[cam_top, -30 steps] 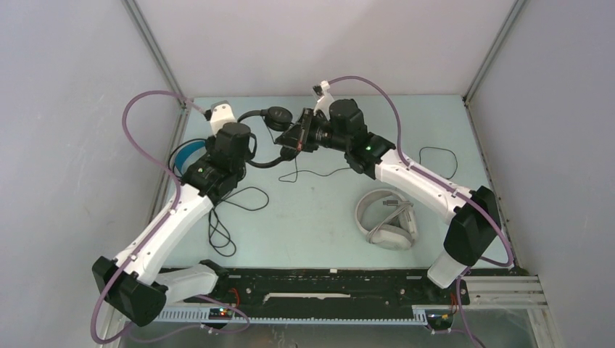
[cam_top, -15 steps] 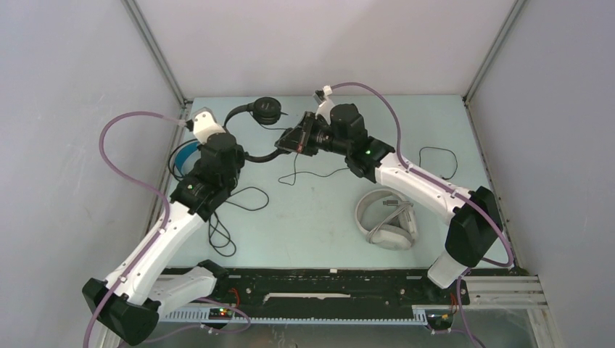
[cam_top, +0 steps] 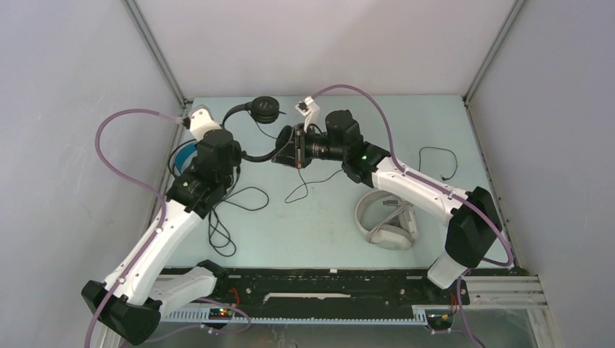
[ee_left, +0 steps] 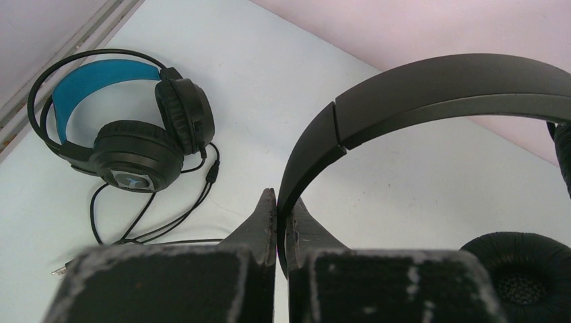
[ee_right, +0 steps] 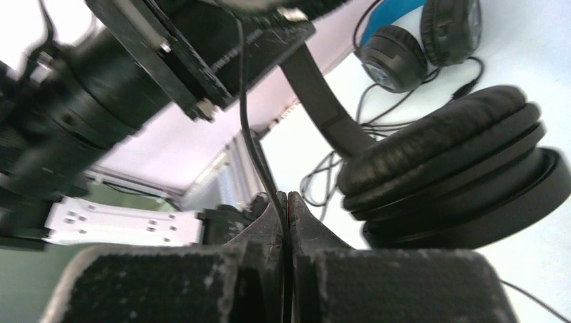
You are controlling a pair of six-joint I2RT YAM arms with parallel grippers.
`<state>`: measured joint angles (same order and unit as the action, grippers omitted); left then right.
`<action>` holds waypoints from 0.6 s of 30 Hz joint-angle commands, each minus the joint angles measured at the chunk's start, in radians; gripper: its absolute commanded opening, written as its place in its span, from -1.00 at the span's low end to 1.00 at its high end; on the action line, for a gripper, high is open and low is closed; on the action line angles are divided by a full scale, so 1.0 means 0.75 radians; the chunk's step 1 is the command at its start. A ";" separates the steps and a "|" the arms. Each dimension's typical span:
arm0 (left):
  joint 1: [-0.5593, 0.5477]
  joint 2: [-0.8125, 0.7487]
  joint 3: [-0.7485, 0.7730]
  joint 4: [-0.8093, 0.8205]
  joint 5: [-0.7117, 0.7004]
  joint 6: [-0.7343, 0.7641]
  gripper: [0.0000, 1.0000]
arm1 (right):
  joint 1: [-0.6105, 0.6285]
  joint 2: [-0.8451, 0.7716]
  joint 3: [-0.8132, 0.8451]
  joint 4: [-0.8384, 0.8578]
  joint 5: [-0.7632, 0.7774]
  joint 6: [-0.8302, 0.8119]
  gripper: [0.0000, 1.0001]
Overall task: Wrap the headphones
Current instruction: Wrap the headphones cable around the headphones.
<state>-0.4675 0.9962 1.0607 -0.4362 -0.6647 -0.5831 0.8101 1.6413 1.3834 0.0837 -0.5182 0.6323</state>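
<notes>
The small thin black headset (cam_top: 265,110) is held off the table between both arms. My left gripper (cam_top: 238,154) is shut on its headband (ee_left: 431,91), which rises from between the fingers (ee_left: 281,202); one ear pad (ee_left: 522,282) shows at the lower right. My right gripper (cam_top: 283,150) is shut on the headset's thin black cable (ee_right: 250,134), next to an ear cup (ee_right: 458,175); the cable's loose end hangs down to the table (cam_top: 294,196). The bulky black headset with blue lining (ee_left: 128,128) lies at the far left (cam_top: 185,156). The white headset (cam_top: 388,217) lies at the right.
The blue-lined headset's black cable (cam_top: 221,228) sprawls over the table beside the left arm. A thin cable loop (cam_top: 435,159) lies near the right wall. The enclosure's walls and metal frame (cam_top: 163,69) close in the left, back and right.
My left arm has turned a little with the headband. My right gripper has turned and shifted nearer, pulling the cable; its loose end has drawn in across the table.
</notes>
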 commanded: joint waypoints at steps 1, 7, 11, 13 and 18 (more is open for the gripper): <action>0.012 -0.016 0.169 -0.044 0.033 -0.053 -1.00 | 0.039 -0.088 -0.051 0.047 0.089 -0.395 -0.91; 0.025 -0.028 0.288 -0.179 0.125 -0.066 -1.00 | 0.055 -0.181 -0.253 0.192 0.199 -0.581 -0.80; 0.026 -0.013 0.369 -0.268 0.182 -0.082 -1.00 | 0.065 -0.245 -0.414 0.394 0.172 -0.706 -0.68; 0.026 -0.015 0.388 -0.286 0.212 -0.091 -1.00 | 0.069 -0.254 -0.487 0.505 0.124 -0.787 -0.61; 0.027 0.003 0.464 -0.360 0.274 -0.092 -1.00 | 0.080 -0.206 -0.567 0.703 0.033 -0.896 -0.49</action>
<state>-0.4545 0.9966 1.3174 -0.6834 -0.5137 -0.6167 0.8585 1.4830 0.9840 0.3943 -0.4351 0.0891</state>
